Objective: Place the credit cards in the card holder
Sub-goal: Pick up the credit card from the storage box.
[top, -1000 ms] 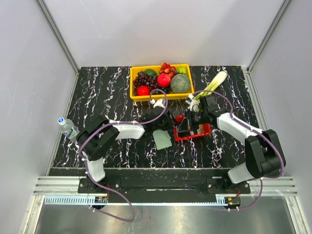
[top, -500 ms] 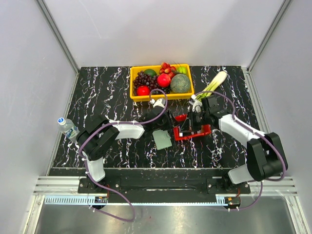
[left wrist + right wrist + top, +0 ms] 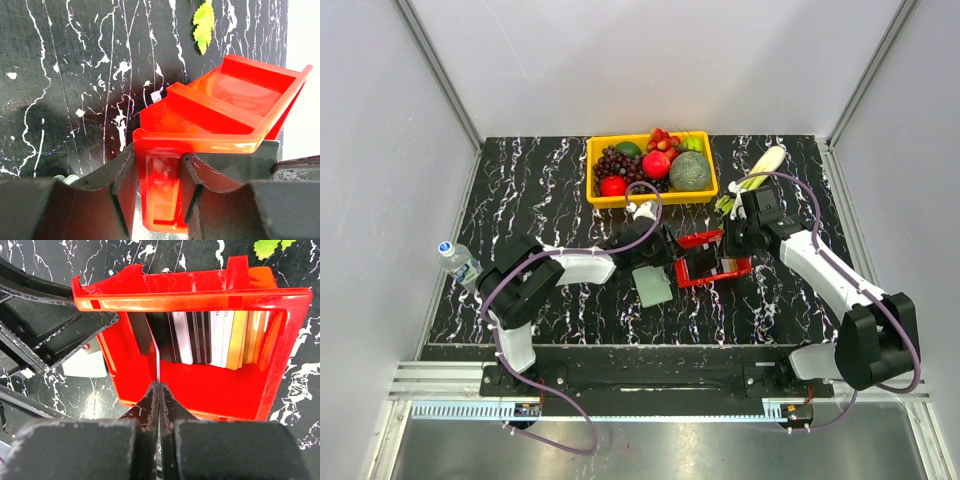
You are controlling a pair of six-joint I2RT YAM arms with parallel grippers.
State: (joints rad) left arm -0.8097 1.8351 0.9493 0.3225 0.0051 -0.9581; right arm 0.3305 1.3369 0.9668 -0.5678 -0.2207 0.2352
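Right fingers (image 3: 149, 407), pinching one credit card (image 3: 157, 364), have drawn back; left fingers (image 3: 125, 176) clamp the basket (image 3: 225, 112).

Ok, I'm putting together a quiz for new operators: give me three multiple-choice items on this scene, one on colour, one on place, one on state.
1. Colour of the fruit tray? A blue B white C yellow
2. Where are the cards? A basket B tray C bowl
3. State of the left end effector? A open, touching nothing B clamped on basket wall C holding a cup
C: its rim is yellow. A: they stand upright inside the red basket. B: its fingers sit either side of the wall.
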